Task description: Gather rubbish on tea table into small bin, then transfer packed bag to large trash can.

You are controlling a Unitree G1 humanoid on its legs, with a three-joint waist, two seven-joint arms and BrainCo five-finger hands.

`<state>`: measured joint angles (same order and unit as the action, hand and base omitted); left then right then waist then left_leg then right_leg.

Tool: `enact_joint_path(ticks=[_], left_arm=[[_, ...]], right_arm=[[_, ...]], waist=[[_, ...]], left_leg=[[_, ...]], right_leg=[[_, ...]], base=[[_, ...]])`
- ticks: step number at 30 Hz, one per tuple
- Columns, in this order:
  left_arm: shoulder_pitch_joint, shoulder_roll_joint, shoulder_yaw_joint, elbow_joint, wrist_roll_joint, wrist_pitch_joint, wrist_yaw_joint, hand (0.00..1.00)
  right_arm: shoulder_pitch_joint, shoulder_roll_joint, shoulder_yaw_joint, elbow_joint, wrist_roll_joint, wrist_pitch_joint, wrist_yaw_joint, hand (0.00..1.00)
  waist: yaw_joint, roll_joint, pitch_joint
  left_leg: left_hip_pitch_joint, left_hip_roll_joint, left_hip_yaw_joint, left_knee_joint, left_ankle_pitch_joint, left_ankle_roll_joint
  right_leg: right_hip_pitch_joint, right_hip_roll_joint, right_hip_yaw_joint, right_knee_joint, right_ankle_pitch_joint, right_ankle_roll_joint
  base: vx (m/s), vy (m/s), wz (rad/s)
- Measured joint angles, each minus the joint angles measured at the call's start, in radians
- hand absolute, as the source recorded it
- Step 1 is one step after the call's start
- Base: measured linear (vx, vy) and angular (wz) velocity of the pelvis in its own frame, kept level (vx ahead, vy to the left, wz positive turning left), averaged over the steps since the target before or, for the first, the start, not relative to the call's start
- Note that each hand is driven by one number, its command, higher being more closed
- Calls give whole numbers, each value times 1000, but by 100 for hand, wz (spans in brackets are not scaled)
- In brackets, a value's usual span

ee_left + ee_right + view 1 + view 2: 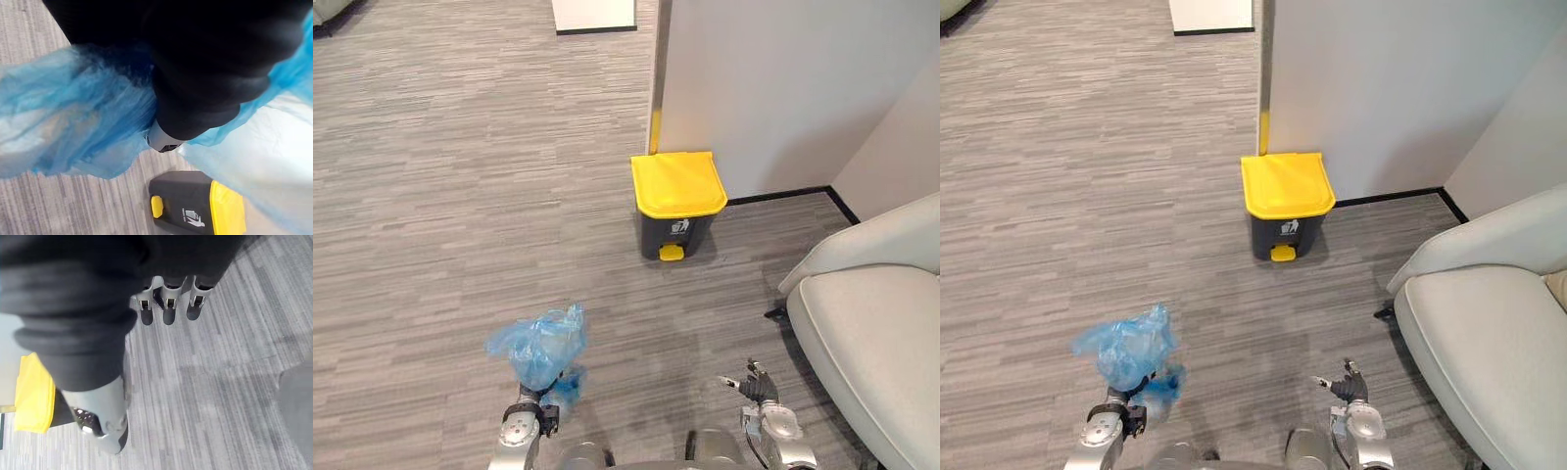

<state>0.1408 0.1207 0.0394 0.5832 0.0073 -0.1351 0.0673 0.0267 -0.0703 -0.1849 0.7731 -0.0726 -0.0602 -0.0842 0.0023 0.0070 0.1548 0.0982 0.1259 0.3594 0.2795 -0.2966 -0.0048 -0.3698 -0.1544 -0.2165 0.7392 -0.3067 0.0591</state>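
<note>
Grey carpet underfoot. Our left hand clutches the blue bag aloft; the bin, lid down, stands well ahead; our right hand hangs slack, empty. Transfer step: next we must approach and open that lid.

One bag, one bin, one armchair

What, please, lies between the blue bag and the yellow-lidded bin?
Just bare grey floor from blue bag to yellow-lidded bin, in both eye views.
</note>
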Motion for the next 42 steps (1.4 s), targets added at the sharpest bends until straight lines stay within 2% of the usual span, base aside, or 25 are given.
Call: enact_joint_path(ticks=[1, 2, 3, 5, 8, 9, 10, 12, 13, 16, 18, 19, 20, 22, 23, 24, 28, 31, 32, 34, 35, 36, 37, 40, 42], left_arm=[[-11, 12, 1, 19, -1, -1, 0, 100], [-9, 27, 5, 22, -1, -2, 0, 100], [-26, 7, 5, 79, 0, 0, -1, 100], [-30, 0, 10, 94, 0, -1, -1, 100], [-44, -34, 16, 91, 1, 1, -2, 100], [-37, -49, 16, 82, 1, 0, -3, 100], [-27, -61, 16, 63, 0, 0, -5, 100], [-13, -71, 14, 37, 0, 0, -12, 100], [1, -71, 13, 18, -1, 0, -18, 100], [6, -73, 13, 13, -1, 0, -20, 100], [3, -76, 13, 14, -1, -1, -20, 100], [-4, -75, 17, 26, -1, -1, -20, 100], [-4, -75, 21, 30, -1, 0, -19, 100], [-12, -65, 22, 45, -2, 1, -19, 100], [-16, -67, 19, 51, -2, 1, -19, 100], [-11, -67, 11, 56, -2, 2, -19, 100], [3, -44, -1, 56, -2, 5, -19, 100], [-4, -11, 0, 55, -7, 5, -8, 100], [-5, -9, 2, 55, -10, 5, -1, 100], [-6, -13, 3, 55, -15, 5, 0, 100], [-4, -15, 5, 55, -15, 5, -1, 100], [-4, -3, 11, 60, -15, 0, -1, 100], [-16, -25, 11, 89, -15, 2, -1, 100], [-15, -64, 10, 93, -15, 1, -3, 100], [-27, -83, 10, 93, -14, 1, -16, 100]], right_arm=[[-1, -8, 8, 12, 0, 0, 0, 0], [2, -11, 12, 25, -1, -1, -1, 0], [-9, -55, 15, 76, -7, 2, -3, 0], [-24, -68, 2, 78, -10, 2, -3, 0], [-2, -62, -2, 72, -9, 4, -3, 0], [11, -47, -1, 61, -7, 3, -4, 0], [11, -40, -2, 49, -2, 2, -5, 0], [12, -31, -1, 24, 5, 0, -4, 0], [1, -24, -2, 22, 12, -2, -5, 0], [9, -21, -12, 23, 23, 0, -6, 0], [8, -18, -38, 26, 23, 0, -8, 0], [-2, -14, -45, 44, 23, 2, -10, 0], [1, -11, -39, 45, 23, 3, -7, 0], [1, -10, -45, 43, 23, 3, -8, 0], [1, -12, -46, 43, 23, 3, -8, 0], [-2, -15, -45, 43, 22, 2, -8, 0], [4, -5, -37, 44, 21, 2, -3, 0], [0, 0, -30, 39, 19, 2, -1, 0], [-1, 0, -30, 39, 16, 2, -1, 0], [1, 0, -29, 39, 10, 2, -1, 0], [4, 0, -21, 39, 10, 3, -2, 0], [15, 0, -4, 41, 9, 2, -2, 0], [18, -14, -6, 55, 10, 2, -3, 0], [19, -21, -17, 59, 10, 0, -4, 0], [33, -13, -43, 59, 14, 0, -4, 0]], waist=[[-6, -6, -6], [-14, -28, -14], [-15, 21, -20], [-12, 35, -22], [-16, 37, -1], [-8, 30, 4], [4, 20, 7], [17, 6, 10], [21, 8, 8], [41, 5, 10], [48, 12, 4], [51, 14, -4], [54, -1, -12], [63, -32, -16], [64, -35, -17], [66, -33, -16], [62, -27, -17], [53, -25, -15], [39, -23, -14], [34, -13, -8], [34, -14, -9], [35, -35, -13], [34, -3, -26], [34, 16, -36], [24, 13, -33]], left_leg=[[26, 11, -6, -9, 2, -27], [40, -9, -18, -18, 2, -47], [63, 37, -63, -32, -3, -80], [53, 50, -87, -13, 36, -113], [-61, 125, -165, 376, 154, -120], [-123, 165, -166, 563, 139, -107], [-183, 184, -155, 668, 132, -96], [-256, 188, -143, 696, 123, -80], [-319, 179, -120, 649, 110, -61], [-369, 132, -103, 464, 91, -56], [-359, 65, -117, 184, 116, -76], [-322, 27, -116, 68, 220, -22], [-310, 9, -107, 49, 222, -24], [-300, -30, -83, 54, 189, 16], [-295, -40, -81, 59, 175, 22], [-255, -62, -67, 54, 135, 29], [-164, -79, -60, 48, 70, 45], [-123, -79, -86, 48, 39, 43], [-106, -74, -101, 47, 39, 43], [-77, -53, -115, 46, 37, 37], [-63, -45, -121, 47, 32, 16], [-49, -60, -133, 51, 14, -18], [-43, -25, -164, 45, 2, -37], [-36, 10, -169, 10, 26, -77], [-61, 31, -197, 88, 36, -92]], right_leg=[[-17, 23, -19, -177, 71, -25], [-14, 31, -21, -280, 191, -51], [0, 73, -22, -273, 241, -88], [-3, 90, -22, -269, 196, -99], [144, 119, -41, -332, 150, -113], [220, 132, -42, -370, 137, -122], [277, 142, -31, -400, 125, -126], [312, 151, -16, -436, 112, -136], [338, 152, 0, -462, 104, -130], [388, 146, 21, -499, 110, -105], [405, 132, 34, -504, 88, -64], [404, 117, 63, -496, 69, -33], [405, 101, 70, -502, 70, -27], [424, 58, 79, -514, 54, 9], [426, 47, 82, -506, 51, 13], [405, 24, 100, -403, 38, 34], [286, -25, 116, -41, 32, 79], [180, -19, 105, 42, -10, 32], [147, -4, 104, 19, -13, 28], [100, 29, 109, -64, -7, 13], [87, 40, 110, -146, 19, 4], [91, 40, 119, -267, 179, -28], [106, 69, 96, -262, 174, -40], [133, 98, 65, -313, 169, -50], [181, 101, 22, -344, 156, -66]], base=[[462, -205, 18], [498, -205, 12], [517, -217, -13], [491, -244, -14], [402, -225, 8], [316, -134, -20], [298, -111, -31], [231, -42, -33], [206, 7, -27], [317, 112, -23], [328, 218, -24], [304, 211, -16], [320, 197, -17], [293, 118, 0], [384, 185, -13], [324, 174, -19], [259, 113, -3], [276, -19, 26], [219, -70, 38], [285, -148, 31], [303, -185, 25], [252, -163, 25], [252, -164, 19], [206, -153, 19], [162, -162, 46]])
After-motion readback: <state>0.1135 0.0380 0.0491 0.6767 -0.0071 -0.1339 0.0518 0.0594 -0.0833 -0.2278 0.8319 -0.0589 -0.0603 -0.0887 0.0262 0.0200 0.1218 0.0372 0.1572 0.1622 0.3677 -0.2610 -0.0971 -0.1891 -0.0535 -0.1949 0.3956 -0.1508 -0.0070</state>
